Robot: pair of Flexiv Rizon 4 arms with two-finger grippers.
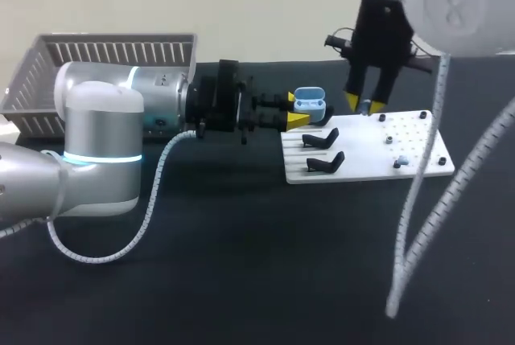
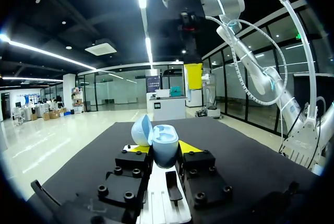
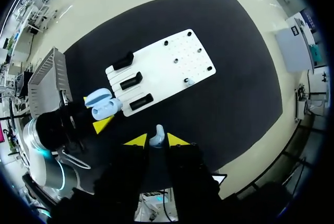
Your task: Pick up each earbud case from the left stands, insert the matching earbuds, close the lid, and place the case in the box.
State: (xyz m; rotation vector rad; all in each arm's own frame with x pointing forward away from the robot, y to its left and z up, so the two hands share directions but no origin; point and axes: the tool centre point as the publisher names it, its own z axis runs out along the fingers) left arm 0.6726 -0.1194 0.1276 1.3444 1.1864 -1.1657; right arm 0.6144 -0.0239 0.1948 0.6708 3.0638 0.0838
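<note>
Our left gripper (image 1: 299, 110) squeezes the blue earbud case (image 1: 310, 101) from both sides, in the middle of the frame near the top. The case lid stands open, and we can see the inside. Our right gripper (image 1: 364, 104) pinches a small earbud (image 3: 157, 135) above the white board (image 1: 370, 160). The grey basket (image 1: 105, 43) sits at the upper left.

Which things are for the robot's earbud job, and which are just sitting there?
For the job: blue case, lid open, in the left claw; earbud in the right claw; grey basket; white board.
Just sitting: three empty black stands on the board; black table cover.
</note>
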